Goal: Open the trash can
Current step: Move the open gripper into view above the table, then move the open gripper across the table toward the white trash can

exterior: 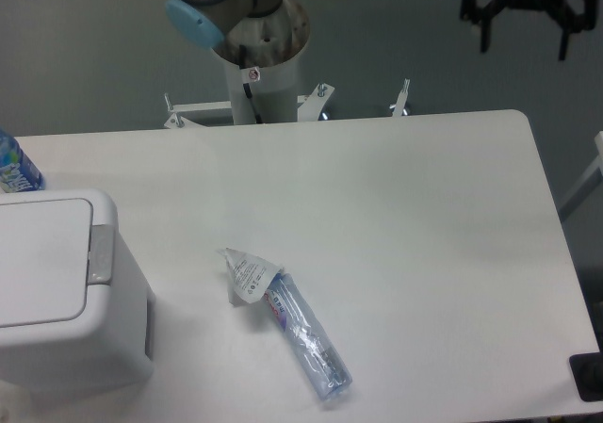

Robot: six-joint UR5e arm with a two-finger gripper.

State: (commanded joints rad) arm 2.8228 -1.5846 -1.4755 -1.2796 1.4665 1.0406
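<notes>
The trash can (66, 291) sits at the worktop's (396, 216) front-left edge, lid shut. The claw (525, 13) hangs far off to its upper right, spread open, holding nothing. It should travel across and press squarely down on the grey button strip (101, 253), avoiding the bottle (306, 333) lying right of the can.

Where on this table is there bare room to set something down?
The right half, from the bottle to the table edge, is bare, as is the far strip near the arm base. The left is crowded by the trash can.
</notes>
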